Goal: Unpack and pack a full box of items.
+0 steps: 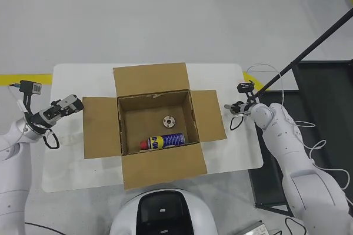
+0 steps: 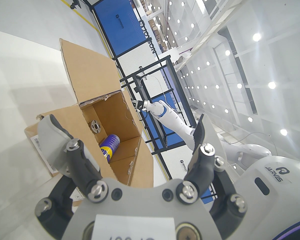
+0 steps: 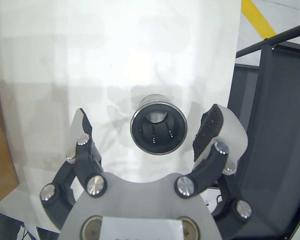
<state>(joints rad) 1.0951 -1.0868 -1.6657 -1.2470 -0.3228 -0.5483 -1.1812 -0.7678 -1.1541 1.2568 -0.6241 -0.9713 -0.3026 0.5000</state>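
The white table (image 1: 65,170) carries an open cardboard box (image 1: 101,127) at its middle, with all four flaps folded outward and lying flat toward 12, 3, 6 and 9 o'clock. In the left wrist view the box (image 2: 90,68) shows its inside and one raised flap. In the right wrist view only a corner of a flap (image 3: 0,138) shows at the picture's edge. A dark metal rack (image 1: 317,117) stands just off the table's 3 o'clock edge.

The left gripper (image 1: 77,104) is at 9 o'clock from the box, over the table just beside the flap on that side. Its fingers are spread wide and hold nothing, and in its own wrist view (image 2: 125,118) the box interior shows between them.

The right gripper (image 1: 229,107) is at 3 o'clock from the box, near the table edge. Its fingers are also spread wide (image 3: 148,112) and grip nothing.

Inside the box a spray can (image 1: 163,141) (image 2: 109,146) lies on its side along the 6 o'clock wall, red cap toward 9 o'clock. A round metal flange (image 1: 169,121) (image 2: 96,126) lies flat on the box floor at about 12 o'clock from the can, apart from it.

A metal bearing sleeve (image 3: 158,131) sits on the bare table between the right gripper's fingers, with a gap on each side and its dark bore facing the wrist camera.
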